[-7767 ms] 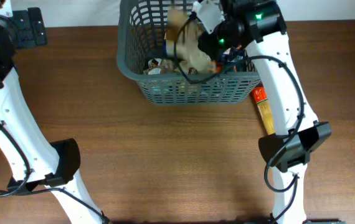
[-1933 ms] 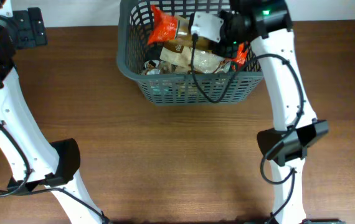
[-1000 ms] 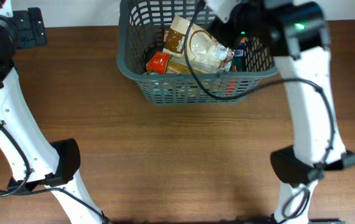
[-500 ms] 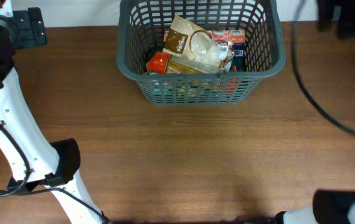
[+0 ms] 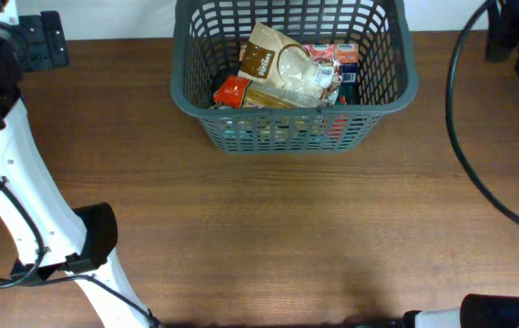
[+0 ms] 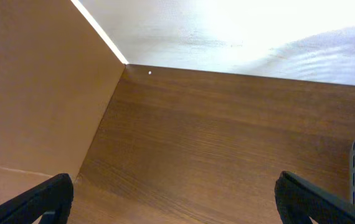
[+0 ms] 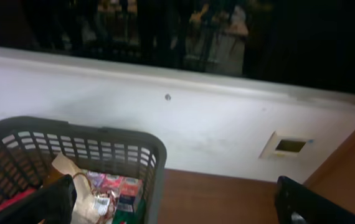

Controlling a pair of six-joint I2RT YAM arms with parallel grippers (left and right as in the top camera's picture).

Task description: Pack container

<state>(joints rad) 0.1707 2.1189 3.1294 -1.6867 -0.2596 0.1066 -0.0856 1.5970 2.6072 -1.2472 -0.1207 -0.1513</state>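
Brown wooden table (image 5: 269, 237); white wall (image 7: 165, 124) behind; small square wall plate (image 7: 288, 145) low on wall.

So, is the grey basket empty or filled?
Partly filled: in the basket lie a brown bag, a red packet and more, all below its rim.

You stand at a lab-style robot bench — bare wood-grain table (image 5: 269, 237), a white-shelled arm (image 5: 9, 173) at its near edge, a loose black cable (image 5: 460, 155). Behind — plain white wall (image 7: 184, 124) with a wall plate (image 7: 288, 145) that has a dark opening.
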